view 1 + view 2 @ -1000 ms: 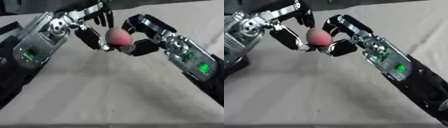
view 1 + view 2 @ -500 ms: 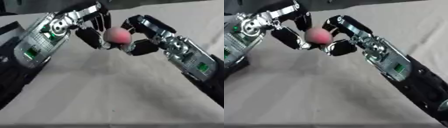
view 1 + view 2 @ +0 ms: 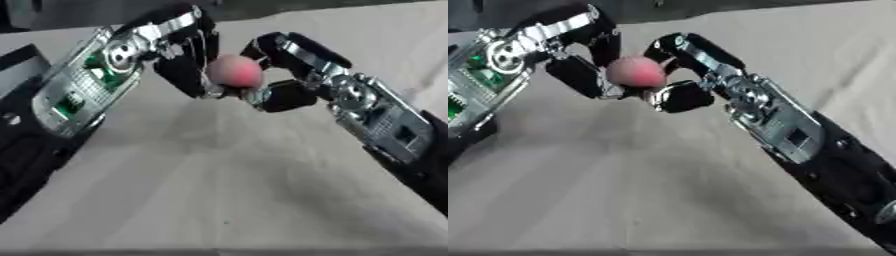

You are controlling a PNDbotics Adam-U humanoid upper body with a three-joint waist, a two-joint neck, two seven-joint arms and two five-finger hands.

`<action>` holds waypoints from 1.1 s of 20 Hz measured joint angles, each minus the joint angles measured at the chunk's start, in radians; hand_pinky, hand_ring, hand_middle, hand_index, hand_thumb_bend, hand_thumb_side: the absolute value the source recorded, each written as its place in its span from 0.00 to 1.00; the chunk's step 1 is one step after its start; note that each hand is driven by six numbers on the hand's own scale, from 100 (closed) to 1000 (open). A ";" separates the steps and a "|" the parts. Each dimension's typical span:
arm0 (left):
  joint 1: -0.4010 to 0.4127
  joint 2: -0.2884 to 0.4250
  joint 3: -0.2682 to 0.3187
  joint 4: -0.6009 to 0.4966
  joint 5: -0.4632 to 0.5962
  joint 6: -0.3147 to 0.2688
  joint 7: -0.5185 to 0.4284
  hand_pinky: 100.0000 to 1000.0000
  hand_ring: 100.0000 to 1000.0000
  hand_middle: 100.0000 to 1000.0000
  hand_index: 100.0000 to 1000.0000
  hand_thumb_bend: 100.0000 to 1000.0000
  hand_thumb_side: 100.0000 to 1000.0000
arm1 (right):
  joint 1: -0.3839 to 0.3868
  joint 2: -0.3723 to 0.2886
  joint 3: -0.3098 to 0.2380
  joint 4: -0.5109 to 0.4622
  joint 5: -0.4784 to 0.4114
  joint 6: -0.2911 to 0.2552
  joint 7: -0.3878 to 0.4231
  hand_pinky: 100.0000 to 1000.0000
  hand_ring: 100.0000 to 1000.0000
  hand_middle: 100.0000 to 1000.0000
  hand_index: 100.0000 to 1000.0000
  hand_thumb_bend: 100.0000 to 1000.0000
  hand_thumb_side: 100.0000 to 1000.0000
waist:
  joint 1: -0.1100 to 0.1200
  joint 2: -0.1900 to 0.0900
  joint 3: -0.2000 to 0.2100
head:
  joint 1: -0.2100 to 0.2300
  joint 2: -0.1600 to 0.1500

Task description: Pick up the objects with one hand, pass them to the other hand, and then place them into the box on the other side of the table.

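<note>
A pink ball (image 3: 234, 71) hangs above the beige table between my two hands. My left hand (image 3: 175, 52) comes in from the upper left, its fingers (image 3: 206, 40) curled over the ball's left side and its thumb under it. From the right, my right hand (image 3: 689, 65) reaches in with fingers arched over the ball's top right and its thumb (image 3: 677, 97) pressed in below. Both hands touch the ball. No box shows in either view.
The beige cloth-covered table (image 3: 219, 190) fills the lower part of both views. A dark band (image 3: 350, 4) runs along its far edge. My black forearms cross the left and right sides.
The ball has stayed nearly in place. My left hand's fingers have drawn in closer round the ball, and the left forearm has shifted slightly.
</note>
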 measured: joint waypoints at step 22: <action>0.008 0.005 0.000 -0.018 -0.064 -0.016 -0.032 0.46 0.33 0.32 0.24 0.46 0.00 | 0.001 0.018 -0.006 0.030 0.071 -0.011 0.090 0.72 0.83 0.63 0.78 0.71 0.05 | 0.000 0.000 -0.002 | 0.005 0.000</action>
